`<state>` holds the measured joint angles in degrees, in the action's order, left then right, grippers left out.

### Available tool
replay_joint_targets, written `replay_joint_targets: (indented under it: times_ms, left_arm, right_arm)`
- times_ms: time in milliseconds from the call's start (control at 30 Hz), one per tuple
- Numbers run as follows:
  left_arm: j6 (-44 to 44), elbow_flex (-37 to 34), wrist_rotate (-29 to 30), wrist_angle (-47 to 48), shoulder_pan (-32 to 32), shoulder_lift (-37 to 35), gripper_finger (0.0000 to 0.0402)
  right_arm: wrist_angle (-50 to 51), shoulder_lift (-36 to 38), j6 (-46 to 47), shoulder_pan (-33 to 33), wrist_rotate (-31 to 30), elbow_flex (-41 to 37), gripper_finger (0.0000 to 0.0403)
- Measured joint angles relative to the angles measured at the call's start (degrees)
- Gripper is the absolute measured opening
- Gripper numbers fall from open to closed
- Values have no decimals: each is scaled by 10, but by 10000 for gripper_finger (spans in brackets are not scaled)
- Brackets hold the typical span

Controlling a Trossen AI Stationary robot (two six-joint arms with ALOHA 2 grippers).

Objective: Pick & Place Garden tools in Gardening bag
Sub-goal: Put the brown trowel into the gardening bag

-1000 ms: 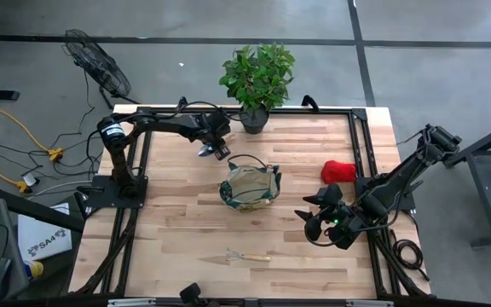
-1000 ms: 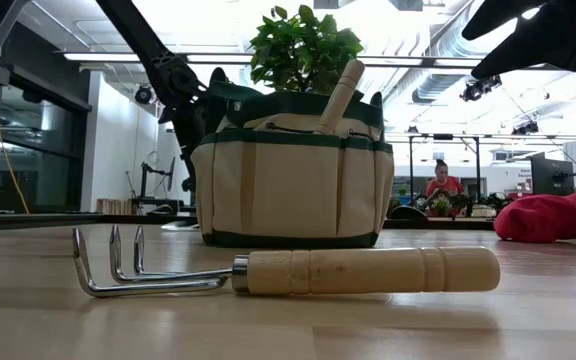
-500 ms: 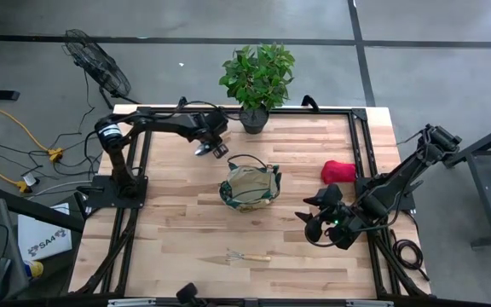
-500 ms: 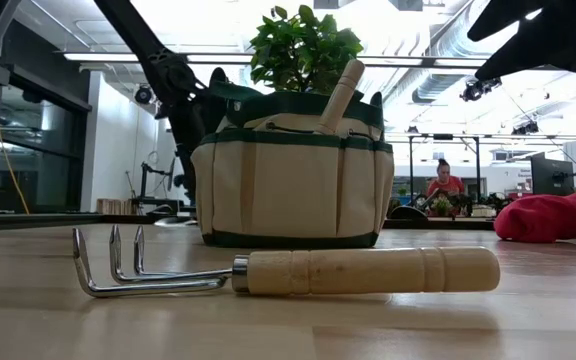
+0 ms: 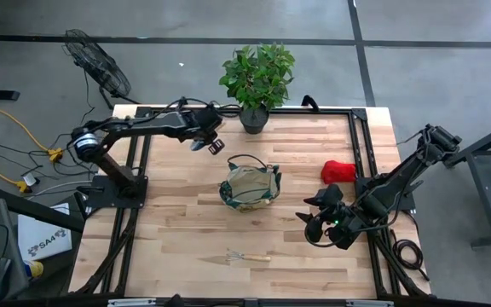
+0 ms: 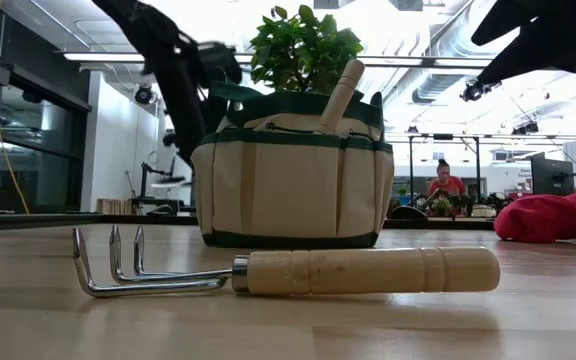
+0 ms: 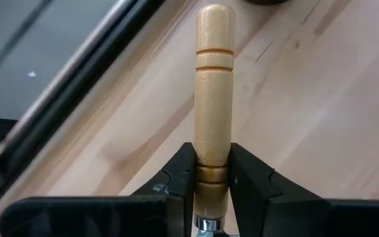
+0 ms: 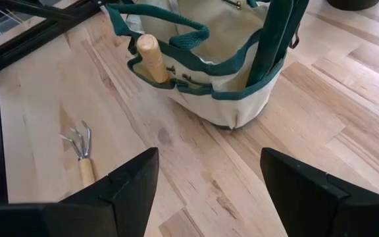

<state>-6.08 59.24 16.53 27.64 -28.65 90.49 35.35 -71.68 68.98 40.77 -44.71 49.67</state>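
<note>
Wooden-handled tool (image 7: 214,85) clamped between the two dark fingers (image 7: 176,181) of the left gripper (image 5: 209,141), handle pointing forward past the fingertips, metal end hidden below the frame edge — trowel or other kind, cannot tell. Held above the back part of the table (image 5: 177,222), near the potted plant (image 5: 257,75) and apart from the gardening bag (image 5: 250,185). Left arm stretched from its base on the left side toward the back edge.

Gardening bag standing upright near the middle of the table, tan fabric with dark green trim and loop handles. One wooden handle (image 6: 341,95) sticking out of its top at a tilt; seen also in the right wrist view (image 8: 151,57) standing in an outer pocket of the bag (image 8: 235,92).

Hand fork (image 5: 247,256) lying flat on the table in front of the bag, well apart from it — prongs (image 6: 108,262) to the left, wooden handle (image 6: 368,270) to the right in the low view. Visible also in the right wrist view (image 8: 81,153).

Red soft bundle (image 5: 337,171) resting on the table to the right of the bag, near the right edge.

Right gripper (image 5: 315,218) hovering on the right side, in front of the red bundle and beside the bag, fingers (image 8: 127,181) spread wide and holding nothing.
</note>
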Motion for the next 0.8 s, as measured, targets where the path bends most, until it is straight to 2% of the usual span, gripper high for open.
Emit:
replay_joint_targets:
  times_ms: [233, 567, 800]
  left_arm:
    - [-22, -5, 39, 31, 53, -67, 59]
    - [-117, -93, 83, 24, 139, -186, 59]
    - [-192, -146, 169, -27, 244, -249, 59]
  right_arm:
    - [6, 0, -2, 0, 0, 0, 259]
    - [15, 0, -10, 0, -1, 0, 259]
    - [15, 0, -15, 0, -3, 0, 259]
